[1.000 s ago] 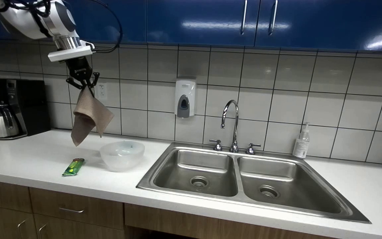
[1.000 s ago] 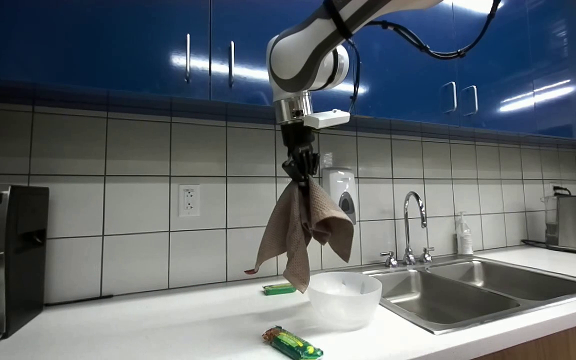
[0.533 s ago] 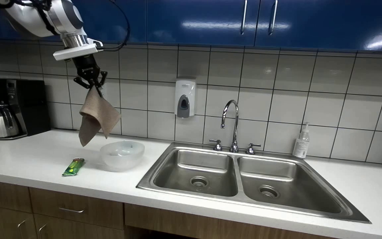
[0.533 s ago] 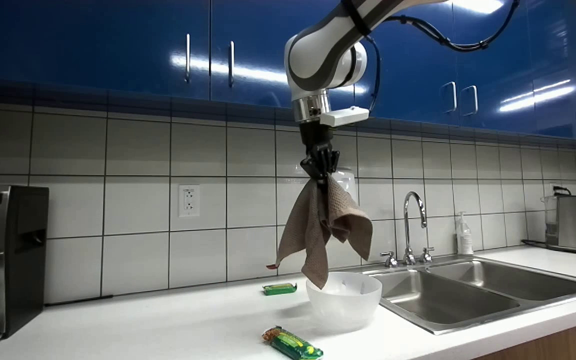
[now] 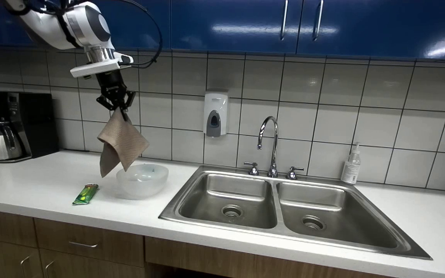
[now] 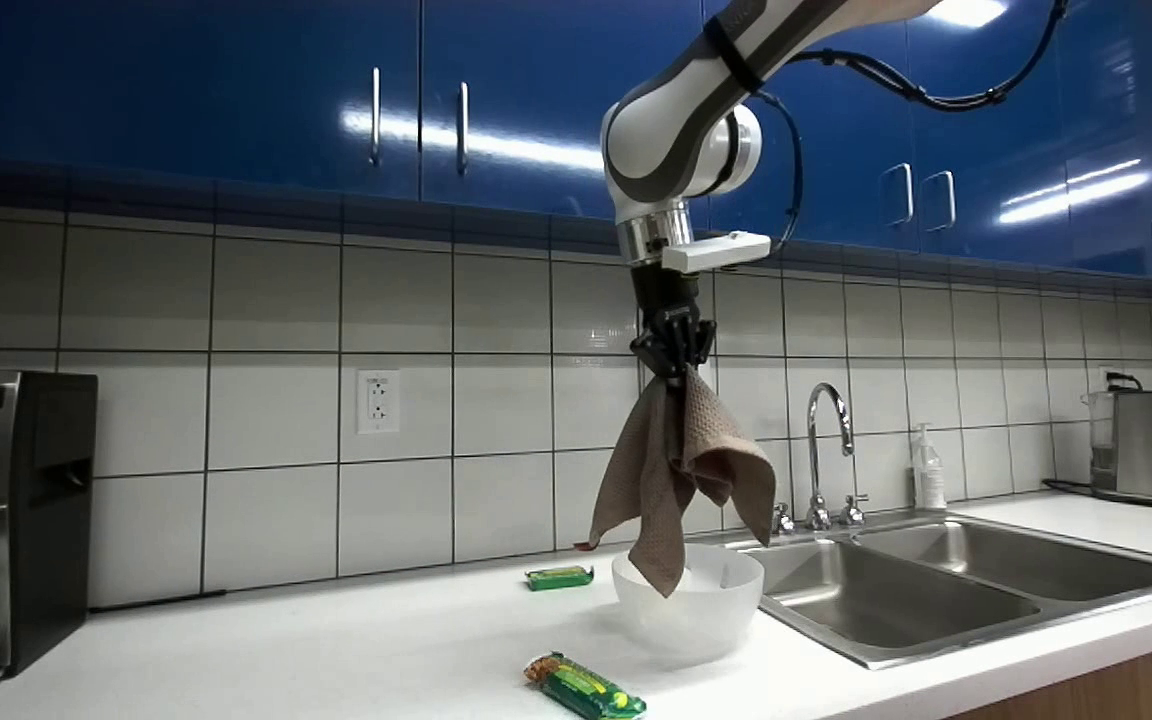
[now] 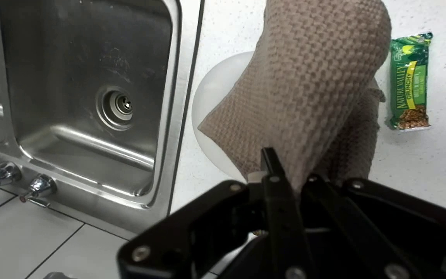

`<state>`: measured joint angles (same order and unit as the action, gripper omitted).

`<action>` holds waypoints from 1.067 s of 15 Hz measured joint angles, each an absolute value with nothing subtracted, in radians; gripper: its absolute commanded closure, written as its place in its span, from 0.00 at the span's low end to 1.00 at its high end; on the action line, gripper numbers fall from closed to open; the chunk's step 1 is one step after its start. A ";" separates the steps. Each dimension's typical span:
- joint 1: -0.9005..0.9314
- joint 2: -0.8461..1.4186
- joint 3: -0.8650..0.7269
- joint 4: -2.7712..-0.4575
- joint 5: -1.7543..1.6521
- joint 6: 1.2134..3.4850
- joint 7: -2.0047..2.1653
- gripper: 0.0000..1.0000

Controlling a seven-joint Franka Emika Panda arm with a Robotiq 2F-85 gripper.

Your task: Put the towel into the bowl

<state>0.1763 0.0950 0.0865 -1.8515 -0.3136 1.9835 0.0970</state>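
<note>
wrist view has the gripper point(image 7: 290, 170) narrow, holding the towel point(image 7: 312, 77) by a gathered top so the rest hangs loose beyond the fingertips. past the cloth the bowl point(image 7: 211, 93) shows chiefly as a pale curve at its 9 o'clock, with the sink point(image 7: 186, 50) farther out the same way and a green snack bar point(image 7: 410, 81) at 3 o'clock. so the towel is in the air by the bowl's mouth, not resting inside.

letting go too soon looks to me like the main risk. in an exterior view the gripper point(image 5: 122, 110) sits at the bowl's 11 o'clock and a shaded fold hangs outside the rim at 9; dropped from there, that part could drape over the wall and haul the rest out onto the counter point(image 5: 33, 177). coming down without first shifting toward 3 o'clock in that view might press a low corner on the outer wall and shove the bowl, which looks light. whether the lowest corner touches the rim, i can't tell. the waffled weave could also snag on a finger at release.

in an exterior view the arm point(image 6: 681, 120) reaches in from 1 o'clock, bends at a white joint, and points the wrist nearly straight down; fingertips lean slightly toward 5 o'clock in both exterior views.
</note>
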 measured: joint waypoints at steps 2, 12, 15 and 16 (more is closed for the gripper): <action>0.168 0.101 0.080 -1.853 -0.293 1.986 0.132 0.99; 0.135 0.172 0.040 -1.821 -0.209 2.008 0.277 0.99; 0.128 0.207 0.028 -1.787 -0.177 2.012 0.308 0.99; 0.126 0.221 0.024 -1.774 -0.168 2.013 0.317 0.99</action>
<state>0.1262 0.2206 0.0243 -1.7739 -0.1679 2.0131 0.3167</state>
